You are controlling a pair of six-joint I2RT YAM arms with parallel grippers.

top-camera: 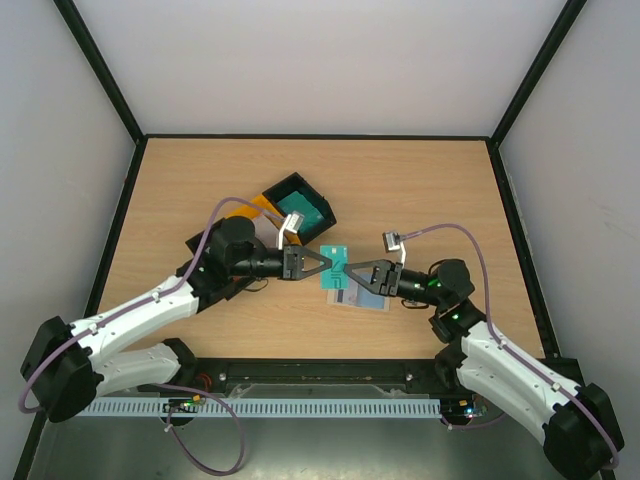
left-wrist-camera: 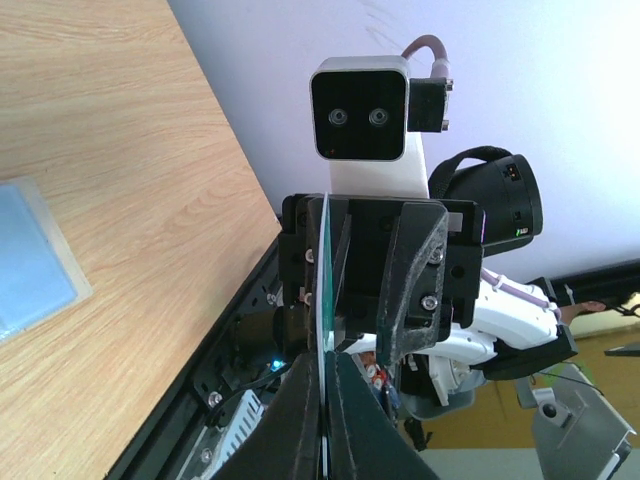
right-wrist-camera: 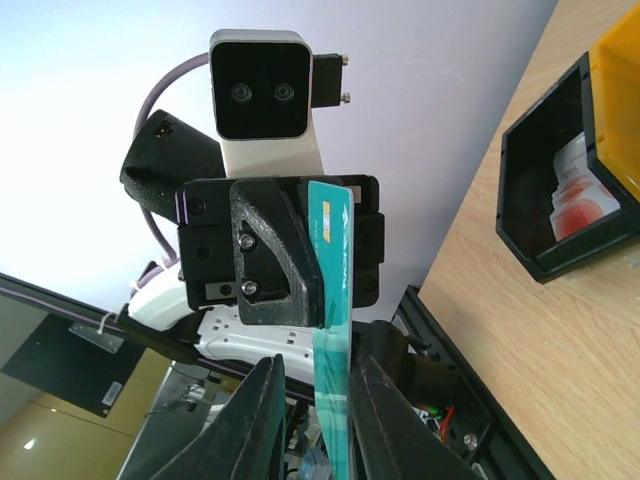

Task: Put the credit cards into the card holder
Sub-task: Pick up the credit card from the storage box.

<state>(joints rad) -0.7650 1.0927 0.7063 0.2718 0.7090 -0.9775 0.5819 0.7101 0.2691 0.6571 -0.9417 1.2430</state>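
Handover: my left claw (top-camera: pixel 322 264) is clenched on the teal card (top-camera: pixel 335 280), my right claw (top-camera: pixel 350 270) parted around it, above the open card holder (top-camera: pixel 368 300) on the table (top-camera: pixel 420 190). I should close the right on the card, so the left can let go.

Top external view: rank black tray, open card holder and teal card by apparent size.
1. black tray, clearly largest.
2-3. card holder and teal card look about alike. The right hand covers part of the holder, so I won't rank them.
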